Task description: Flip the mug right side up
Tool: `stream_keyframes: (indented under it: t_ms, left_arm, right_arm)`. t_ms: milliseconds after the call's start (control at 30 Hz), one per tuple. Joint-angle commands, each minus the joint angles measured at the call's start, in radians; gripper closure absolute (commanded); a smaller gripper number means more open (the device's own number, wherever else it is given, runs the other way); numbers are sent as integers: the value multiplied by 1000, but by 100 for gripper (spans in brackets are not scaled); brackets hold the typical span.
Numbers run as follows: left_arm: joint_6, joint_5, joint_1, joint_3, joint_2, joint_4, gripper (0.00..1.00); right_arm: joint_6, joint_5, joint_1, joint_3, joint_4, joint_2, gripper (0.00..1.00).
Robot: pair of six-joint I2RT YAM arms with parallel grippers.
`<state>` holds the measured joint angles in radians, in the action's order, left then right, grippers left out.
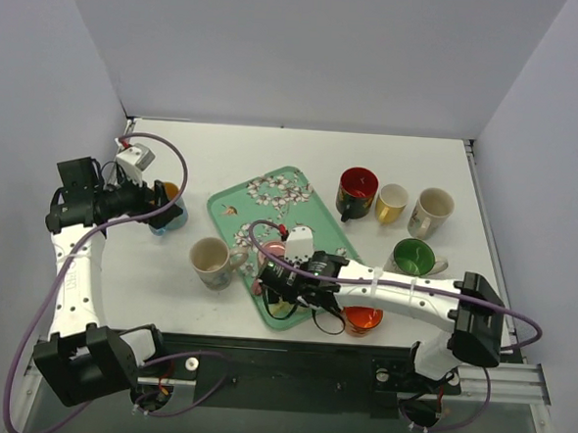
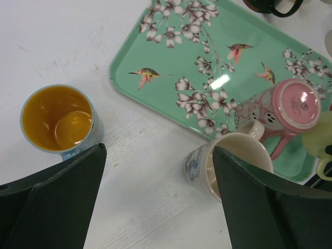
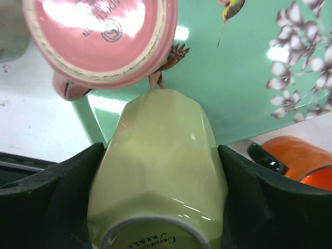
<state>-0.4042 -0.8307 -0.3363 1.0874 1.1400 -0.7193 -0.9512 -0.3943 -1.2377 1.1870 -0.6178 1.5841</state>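
White table (image 1: 273,157), floral tray (image 1: 238,213): right hand (image 3: 159,150) grips the green mug (image 3: 161,181); left hand (image 2: 158,150) gapes wide.

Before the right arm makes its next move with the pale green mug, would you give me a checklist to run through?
1. Right hand straddles pale green mug, fingers against both sides: ok.
2. Grip firm enough to lift: cannot tell.
3. Mug right side up: not ok, its base faces the wrist camera.
4. Clearance from pink mug on the tray: not ok, very close.
5. Left hand open, clear of the right arm: ok.
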Motion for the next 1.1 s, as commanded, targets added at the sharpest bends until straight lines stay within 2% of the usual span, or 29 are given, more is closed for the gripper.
stream_keyframes:
  t_ms: [0,133,233,300,367,400,433,467,500,567,600,633,700,833,1000,1067]
  left_arm:
    - [10,-65,23,74,-29,-89,6]
    - [44,-106,39,124,-28,-143,6]
    - [109,-188,52,189,-28,-178,6]
    - [212,-231,75,228,-29,-158,6]
    - [377,-274,101,258,-31,-87,6]
    - [548,-297,106,259,-34,-6,6]
    - [633,-307,111,256,-37,51,6]
    - [816,-320,112,252,-40,142,6]
    - [899,-327,118,232,-40,203,6]
    - [1260,-347,137,185,-45,367,6]
    - [1336,-350,146,163,-48,485,7]
    - [1492,-351,166,131,-48,532,7]
    - [1646,-312,189,103,-51,658,7]
    - [1763,-234,204,120,-46,678,7]
    - [1965,-206,204,71,-42,892,7]
    - [2015,-194,206,74,-34,919,8]
  right_arm:
    - [74,-120,-5,43,-57,-108,100]
    - [141,-133,-17,63,-71,-214,100]
    - [195,-263,-23,115,-83,-295,100]
    - [280,-374,-25,172,-63,-329,100]
    - [383,-503,-25,233,-13,-340,100]
    - [425,-588,-25,268,44,-339,100]
    - [516,-625,-25,282,81,-338,100]
    - [564,-693,-23,295,193,-338,100]
    - [662,-719,-20,296,251,-335,100]
    - [812,-762,-19,283,487,-332,100]
    - [853,-782,-19,272,653,-326,100]
    - [930,-785,-19,270,717,-317,100]
    - [1058,-781,-19,249,1021,-287,100]
    - [1207,-746,-17,264,1320,-190,100]
    - [1223,-700,-9,408,1392,-59,100]
    - [1223,-677,-8,453,1421,-9,100]
